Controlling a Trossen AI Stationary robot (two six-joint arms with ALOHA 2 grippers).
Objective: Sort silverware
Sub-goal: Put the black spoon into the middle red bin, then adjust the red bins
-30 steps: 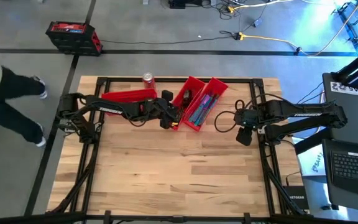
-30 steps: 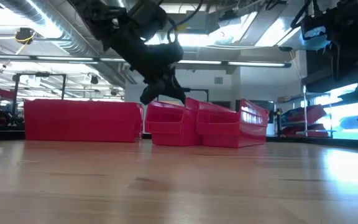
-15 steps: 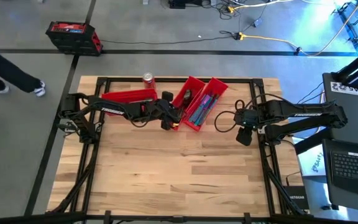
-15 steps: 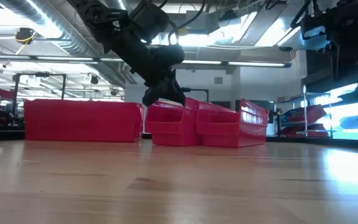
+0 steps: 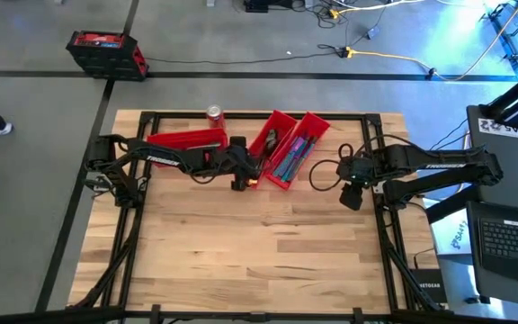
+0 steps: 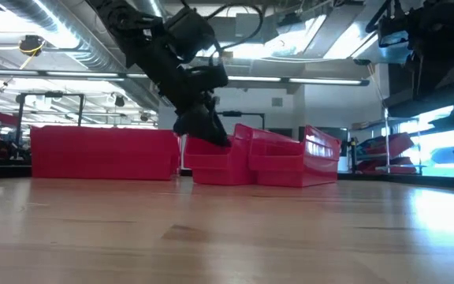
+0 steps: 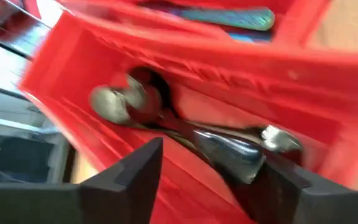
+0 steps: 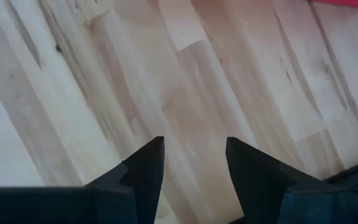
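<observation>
While the left pincer (image 5: 241,183) hangs parted and empty at the middle bin's (image 5: 263,144) near end, dark spoons (image 7: 166,118) lie lengthwise just beyond it; right pincer (image 5: 352,196), parted and empty, waits over bare surface (image 5: 241,252).

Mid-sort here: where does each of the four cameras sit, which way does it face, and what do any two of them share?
High view: overhead, straight down; both arms, left gripper at the red bins, right gripper over bare table.
Low view: table height, level across; left arm above the bins.
Left wrist view: between its open fingers, into a bin holding spoons.
Right wrist view: open fingers over bare wood.
Shared: high, low and left wrist views show the bins.
</observation>
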